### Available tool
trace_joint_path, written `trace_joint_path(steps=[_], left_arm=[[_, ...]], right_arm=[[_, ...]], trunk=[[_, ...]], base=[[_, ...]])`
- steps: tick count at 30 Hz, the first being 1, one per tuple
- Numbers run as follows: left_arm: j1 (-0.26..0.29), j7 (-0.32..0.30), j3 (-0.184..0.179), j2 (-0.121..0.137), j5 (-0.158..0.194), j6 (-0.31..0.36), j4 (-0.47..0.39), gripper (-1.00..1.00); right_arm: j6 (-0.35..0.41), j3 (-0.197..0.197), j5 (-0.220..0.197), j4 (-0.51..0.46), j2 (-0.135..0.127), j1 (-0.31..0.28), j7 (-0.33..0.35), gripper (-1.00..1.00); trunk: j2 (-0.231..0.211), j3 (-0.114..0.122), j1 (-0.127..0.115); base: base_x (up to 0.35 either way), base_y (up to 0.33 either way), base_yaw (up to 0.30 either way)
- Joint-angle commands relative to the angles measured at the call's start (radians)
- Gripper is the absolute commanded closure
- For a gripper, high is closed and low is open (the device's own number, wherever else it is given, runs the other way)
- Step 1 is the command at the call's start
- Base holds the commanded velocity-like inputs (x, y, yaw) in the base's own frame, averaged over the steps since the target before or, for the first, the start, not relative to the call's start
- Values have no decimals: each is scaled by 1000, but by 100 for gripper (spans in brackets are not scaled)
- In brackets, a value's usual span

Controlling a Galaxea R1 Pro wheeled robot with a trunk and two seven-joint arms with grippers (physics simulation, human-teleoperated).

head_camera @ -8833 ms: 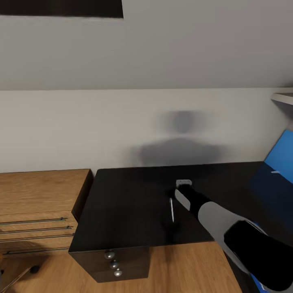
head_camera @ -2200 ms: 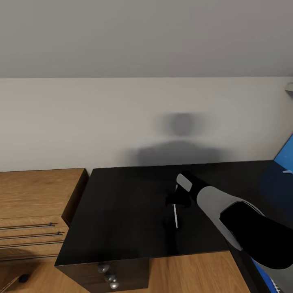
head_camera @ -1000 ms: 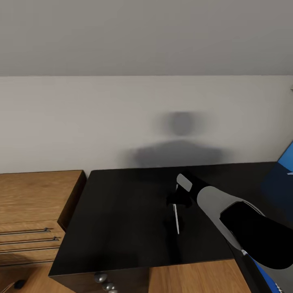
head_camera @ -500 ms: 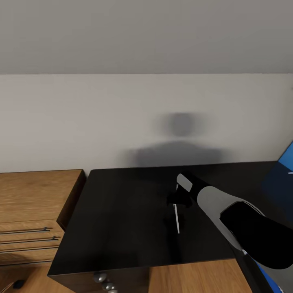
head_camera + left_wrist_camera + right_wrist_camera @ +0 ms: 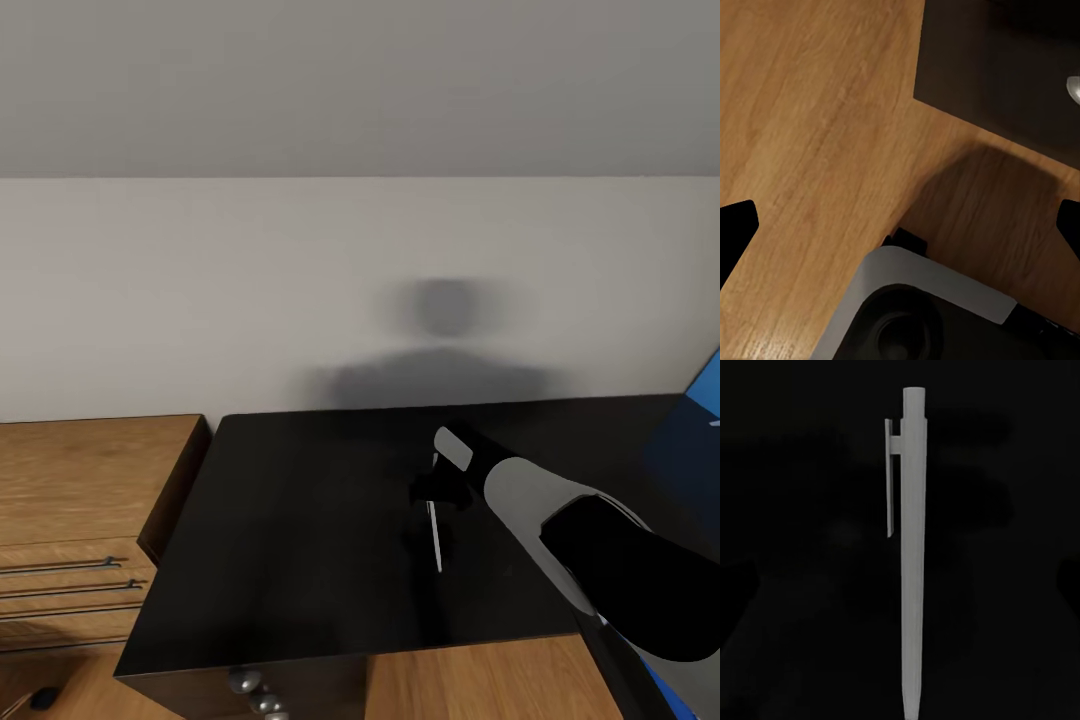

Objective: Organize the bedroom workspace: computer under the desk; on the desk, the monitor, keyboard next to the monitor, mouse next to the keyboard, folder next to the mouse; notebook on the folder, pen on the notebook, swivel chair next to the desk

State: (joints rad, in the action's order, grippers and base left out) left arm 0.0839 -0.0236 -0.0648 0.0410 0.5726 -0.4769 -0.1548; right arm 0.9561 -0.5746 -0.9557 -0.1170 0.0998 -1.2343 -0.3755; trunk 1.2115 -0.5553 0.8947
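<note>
A thin silver-grey pen (image 5: pixel 434 535) lies flat on the glossy black desk (image 5: pixel 300 520). My right gripper (image 5: pixel 438 492) hangs just above the pen's far end, and the grey and black forearm comes in from the lower right. In the right wrist view the pen (image 5: pixel 911 555) lies lengthwise on the black top between two faint dark fingers (image 5: pixel 735 592) set wide apart, so the gripper is open and holds nothing. My left gripper (image 5: pixel 900 225) is open over the wood floor, one black fingertip (image 5: pixel 736 225) at each side of its view.
Low oak drawers (image 5: pixel 80 510) with metal bar handles stand against the desk's left end. A dark drawer front with silver knobs (image 5: pixel 245 682) sits under the desk's near corner. A bright blue surface (image 5: pixel 705 395) shows at the right edge. A grey-white wall rises behind.
The whole picture has drifted slightly over the last second, so the camera moved. My right arm and the pen keep the same places on the desk.
</note>
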Motion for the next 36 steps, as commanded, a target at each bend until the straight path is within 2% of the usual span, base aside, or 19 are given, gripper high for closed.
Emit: trace_joint_path(steps=[1, 12, 14, 20, 33, 36], left_arm=[[1, -2, -6, 0, 10, -3, 1, -100], [0, -2, -7, 0, 10, -3, 0, -100], [2, 1, -4, -4, 10, -6, 1, -100], [1, 2, -4, -7, 10, -6, 1, -100], [2, 2, -6, -1, 12, -6, 1, -100], [2, 2, -6, -1, 12, -6, 1, -100]], right_arm=[[3, -5, -11, -1, 0, -1, -8, -100], [3, -6, -11, -1, 0, -1, -7, -100], [-8, -11, -8, 6, -6, 3, -7, -100], [-35, -10, -8, 5, 2, 3, -7, -100], [-61, -11, -8, 5, -7, 3, -5, -100], [-61, -11, -8, 5, -7, 3, -5, -100]], trunk=[[1, -1, 0], [1, -1, 0], [1, -1, 0], [1, -1, 0], [1, -1, 0], [22, -10, 11]], base=[[0, 0, 0], [0, 0, 0], [0, 0, 0], [0, 0, 0], [0, 0, 0], [0, 0, 0]])
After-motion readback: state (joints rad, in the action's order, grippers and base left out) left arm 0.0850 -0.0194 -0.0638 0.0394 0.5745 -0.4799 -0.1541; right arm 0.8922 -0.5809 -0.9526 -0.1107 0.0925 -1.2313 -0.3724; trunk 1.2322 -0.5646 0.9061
